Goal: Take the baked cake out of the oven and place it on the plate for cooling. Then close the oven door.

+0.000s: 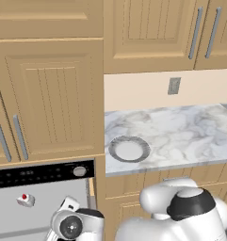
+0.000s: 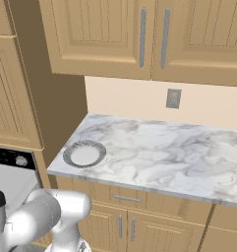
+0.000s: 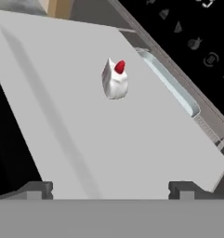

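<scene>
The cake (image 1: 25, 200), a small pale slice with a red top, sits on the flat grey inner face of the open oven (image 1: 44, 174) door, at the far left. The gripper (image 3: 111, 188) hangs in front of it with its fingers spread wide and empty, the cake well ahead between them, apart from both. To the right, on the marble counter (image 1: 181, 132), the plate (image 1: 129, 149) lies bare. Nothing is done yet, by my reading: the cake has to be picked up, carried to the plate, and the oven door shut afterwards.
</scene>
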